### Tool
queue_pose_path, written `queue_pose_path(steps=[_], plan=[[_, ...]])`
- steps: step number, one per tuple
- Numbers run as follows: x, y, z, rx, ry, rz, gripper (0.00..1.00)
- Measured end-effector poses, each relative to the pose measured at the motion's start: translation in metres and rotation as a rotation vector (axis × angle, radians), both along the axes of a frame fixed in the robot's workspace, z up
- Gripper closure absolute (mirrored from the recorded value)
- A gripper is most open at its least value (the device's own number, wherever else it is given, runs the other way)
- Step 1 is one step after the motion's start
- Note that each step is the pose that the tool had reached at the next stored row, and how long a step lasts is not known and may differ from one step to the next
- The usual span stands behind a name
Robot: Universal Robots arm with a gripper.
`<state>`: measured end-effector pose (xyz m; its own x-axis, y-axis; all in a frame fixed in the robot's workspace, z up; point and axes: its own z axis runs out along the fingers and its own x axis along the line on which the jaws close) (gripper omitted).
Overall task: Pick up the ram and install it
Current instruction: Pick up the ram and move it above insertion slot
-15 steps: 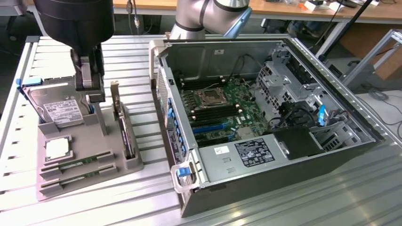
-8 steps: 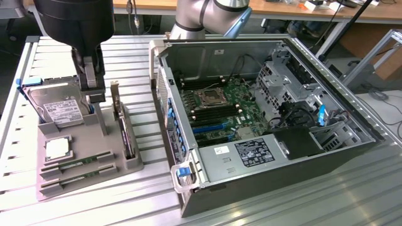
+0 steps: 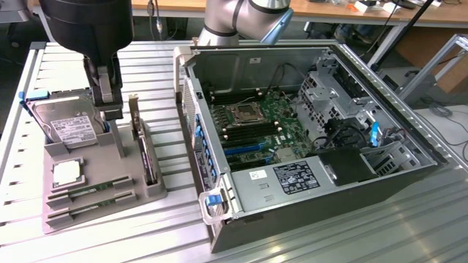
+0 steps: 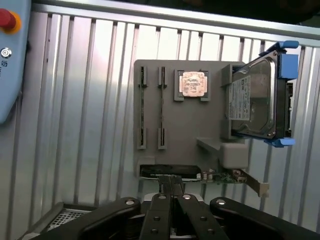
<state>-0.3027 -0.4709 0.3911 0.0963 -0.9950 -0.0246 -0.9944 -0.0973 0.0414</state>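
Slatted metal tabletop (image 3: 146, 60) in a workshop, carrying a grey holder (image 3: 109, 164) and, on the exterior view's right, an open computer case (image 3: 241, 63). On the holder: hard drive (image 3: 69, 129), processor chip (image 3: 66, 172), tall expansion card (image 3: 142, 148), and the ram (image 3: 91, 191) on edge in its slot, just beside a second stick (image 3: 91, 206). Above the holder's drive-and-card end, well apart from the ram: gripper (image 3: 111, 113), fingers (image 4: 164, 186) clenched together on nothing. Looks like the approach to the pick. To do it well: centre over the ram's middle, line up with its length, spread the fingers before going down, pinch the two flat faces, and lift straight up without tilting. Keep clear of the card and the neighbouring stick.
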Motion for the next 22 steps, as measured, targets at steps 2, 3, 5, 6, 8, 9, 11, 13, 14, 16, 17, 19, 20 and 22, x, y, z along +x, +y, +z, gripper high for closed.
queue_pose_path(steps=[2, 3, 5, 6, 8, 9, 11, 13, 14, 16, 17, 19, 20, 22], plan=[[0.0, 0.0, -0.0004, -0.0003, 0.0001, -0.022, 0.9], [0.0, 0.0, -0.0006, -0.0004, 0.0001, -0.029, 0.9], [0.0, 0.0, -0.0013, -0.0007, 0.0, -0.037, 0.9], [0.0, 0.0, -0.0017, -0.0009, 0.0, -0.041, 0.9], [0.0, 0.0, -0.0024, -0.0012, 0.0, -0.054, 0.9], [0.0, 0.0, -0.0031, -0.0011, -0.0001, -0.06, 0.9], [0.0, 0.0, -0.005, -0.0013, 0.0, -0.08, 0.9], [0.0, 0.0, -0.0077, -0.0013, 0.0001, -0.116, 0.9], [0.0, -0.0001, -0.0081, -0.0014, 0.0002, -0.129, 0.9], [-0.003, 0.0, -0.0086, -0.0013, 0.0001, -0.146, 0.9], [-0.004, 0.0, -0.0087, -0.0013, 0.0001, -0.149, 0.9], [-0.006, 0.0, -0.0092, -0.0013, 0.0001, -0.154, 0.9], [-0.009, 0.0, -0.0098, -0.0013, 0.0002, -0.166, 0.9], [-0.013, 0.0, -0.0105, -0.0013, 0.0002, -0.176, 0.9]])
